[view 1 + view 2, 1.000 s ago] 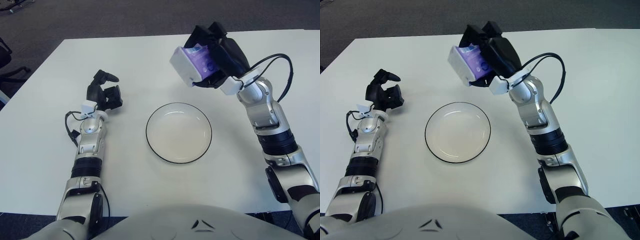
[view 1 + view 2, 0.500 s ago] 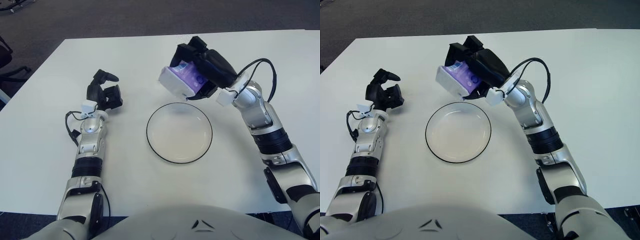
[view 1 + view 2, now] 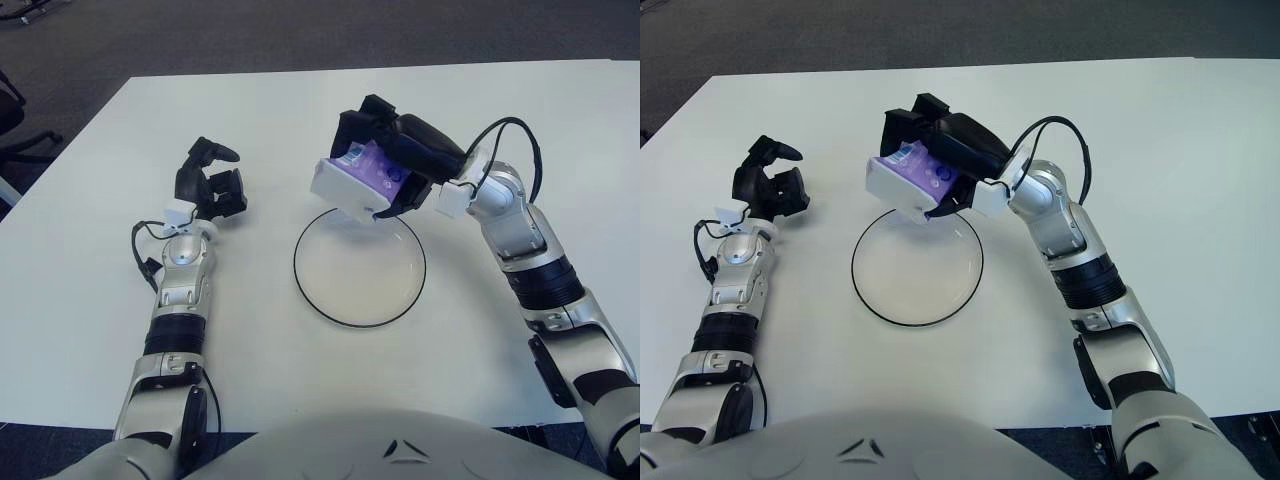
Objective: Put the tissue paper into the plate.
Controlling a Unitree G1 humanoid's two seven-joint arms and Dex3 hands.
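Observation:
A white and purple tissue pack (image 3: 355,183) hangs in the air over the far rim of the white plate (image 3: 360,285) with a dark edge. My right hand (image 3: 395,165) is shut on the pack, black fingers wrapped over its top and far side. The pack tilts with its white end down toward the left. My left hand (image 3: 208,180) shows left of the plate, fingers relaxed and holding nothing.
The white table (image 3: 270,120) extends on all sides of the plate. A dark floor lies beyond the far edge, and a chair base (image 3: 15,125) shows at the far left. A cable (image 3: 510,135) loops from my right wrist.
My right hand has carried the tissue pack left and down, from beyond the plate's far right to just over its far rim. The left hand has not moved.

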